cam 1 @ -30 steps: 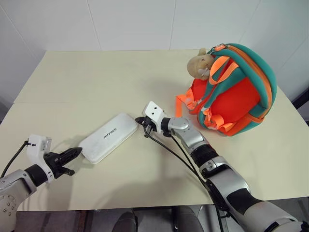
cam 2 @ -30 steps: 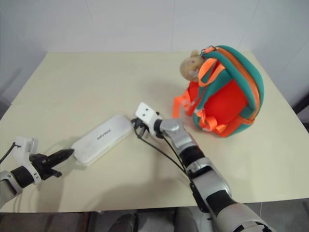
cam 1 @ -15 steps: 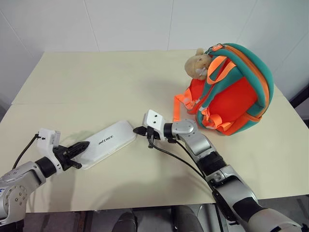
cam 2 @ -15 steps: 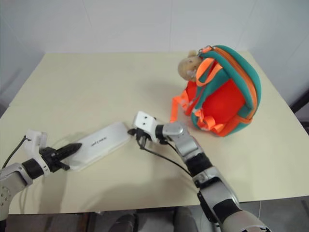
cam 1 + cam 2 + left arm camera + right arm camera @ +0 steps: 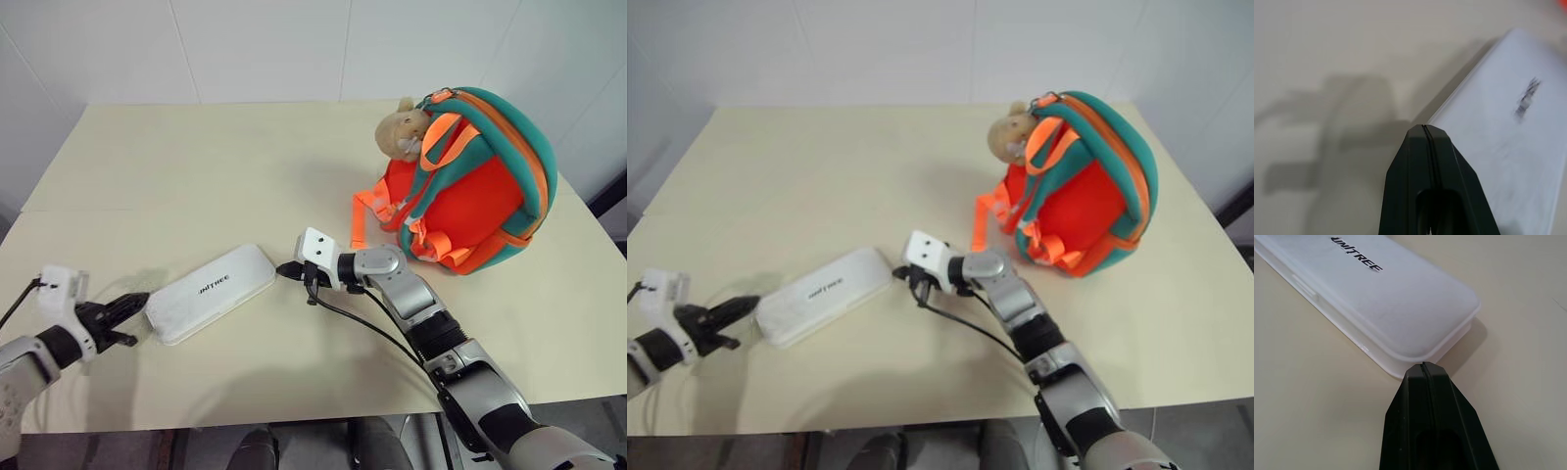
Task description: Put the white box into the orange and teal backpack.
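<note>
The white box point(image 5: 211, 292) lies flat on the table, slanting from near left to far right, with dark lettering on its lid. My left gripper point(image 5: 140, 299) is shut, its tip just off the box's near-left end. My right gripper point(image 5: 282, 270) is shut too, its tip just off the box's far-right corner point(image 5: 1459, 328). The wrist views show each shut tip point(image 5: 1423, 128) beside a box end, with nothing held. The orange and teal backpack point(image 5: 480, 181) stands at the far right, straps facing me, a tan plush toy point(image 5: 403, 131) at its top.
The beige table point(image 5: 196, 176) stretches wide behind the box, with white walls around it. Its front edge runs just below my arms. A black cable point(image 5: 367, 326) trails along my right forearm.
The left gripper, which lay against the box's near end half a second ago, has drawn back to the left. The box now lies flatter across the table. The right gripper has pulled back slightly.
</note>
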